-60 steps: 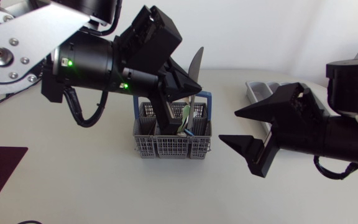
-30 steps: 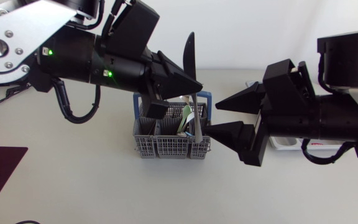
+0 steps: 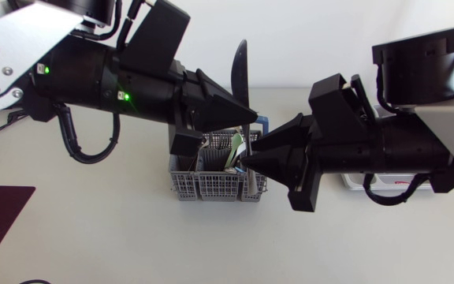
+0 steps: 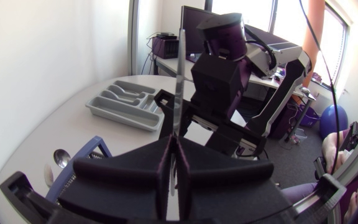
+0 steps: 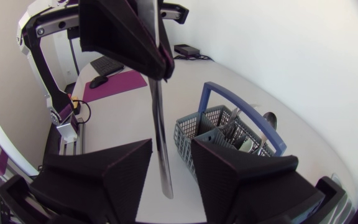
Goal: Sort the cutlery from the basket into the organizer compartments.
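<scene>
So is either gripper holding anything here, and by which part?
The left gripper is shut on the knife around its middle; the lower end hangs between the right gripper's open fingers, ungripped.

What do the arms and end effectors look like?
Left arm: silver-grey link with bolts, black joints, green LEDs, and a looped black cable. Right arm: the same grey link and black joints. Left end effector and right end effector: matte black, each with two broad wedge fingers.

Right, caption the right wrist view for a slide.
Knife, gripped by the left jaws, hangs between the open right jaws.
</scene>
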